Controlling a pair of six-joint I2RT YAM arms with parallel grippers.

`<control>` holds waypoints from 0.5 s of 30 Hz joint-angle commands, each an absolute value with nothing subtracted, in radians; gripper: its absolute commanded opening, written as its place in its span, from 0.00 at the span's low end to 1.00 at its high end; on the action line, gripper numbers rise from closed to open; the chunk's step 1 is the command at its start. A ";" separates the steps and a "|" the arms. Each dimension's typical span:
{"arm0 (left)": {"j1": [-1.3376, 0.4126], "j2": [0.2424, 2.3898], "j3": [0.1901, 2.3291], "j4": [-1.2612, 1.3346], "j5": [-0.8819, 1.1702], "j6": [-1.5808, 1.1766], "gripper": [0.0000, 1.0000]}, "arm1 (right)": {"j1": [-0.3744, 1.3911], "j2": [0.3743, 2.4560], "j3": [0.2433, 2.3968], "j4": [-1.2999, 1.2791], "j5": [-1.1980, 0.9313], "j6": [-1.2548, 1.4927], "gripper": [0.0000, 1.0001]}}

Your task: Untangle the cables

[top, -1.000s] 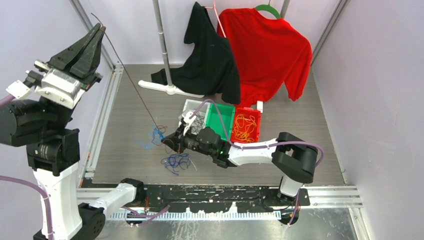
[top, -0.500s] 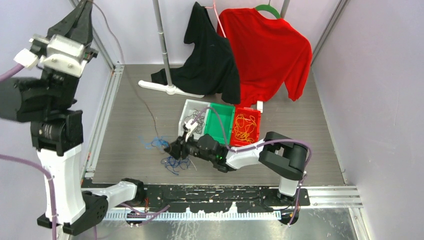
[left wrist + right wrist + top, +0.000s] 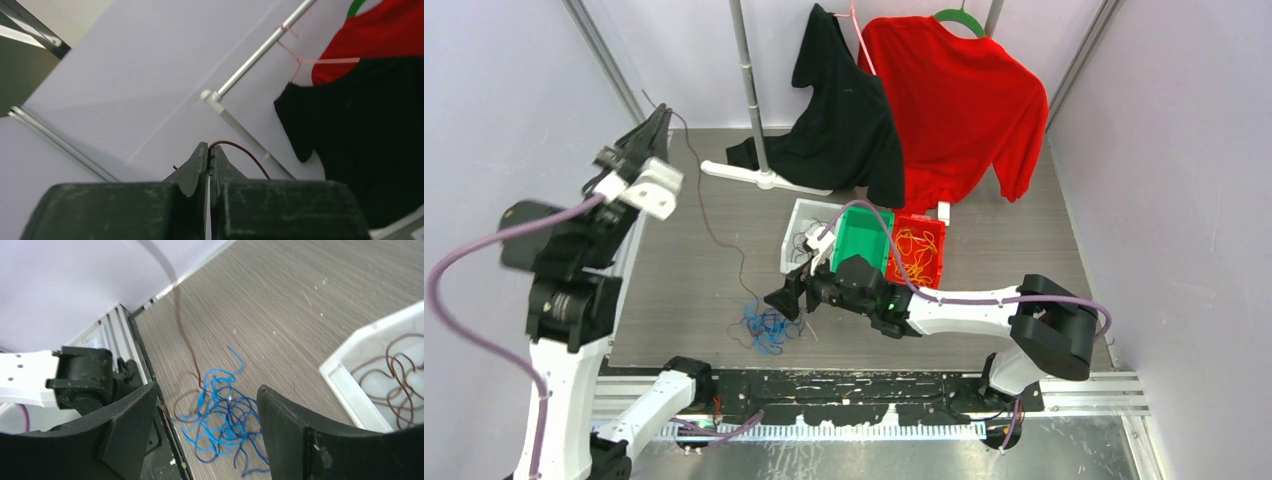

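A dark brown cable [image 3: 714, 228] is clamped in the pressed-together left tool [image 3: 660, 116], which is held high at the left, and is strung down to the blue tangle [image 3: 767, 326] lying on the tabletop [image 3: 679, 285]. The right tool [image 3: 786, 298] is held spread apart just above that tangle.

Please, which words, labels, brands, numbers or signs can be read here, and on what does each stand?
None. No text is readable on the red bin, green bin, white bin, red shirt, black shirt, brown cable, left gripper or right gripper.
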State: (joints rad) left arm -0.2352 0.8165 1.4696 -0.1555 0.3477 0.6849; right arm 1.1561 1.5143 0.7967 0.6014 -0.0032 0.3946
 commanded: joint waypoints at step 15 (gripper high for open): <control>-0.232 0.912 1.506 -0.064 0.146 1.045 0.00 | 1.155 1.695 0.942 0.179 -0.027 0.375 0.59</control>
State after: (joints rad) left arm -0.2352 0.9348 1.4906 -0.1307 0.1558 0.9642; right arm 1.1549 1.6463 0.8398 0.2310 -0.0002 0.3725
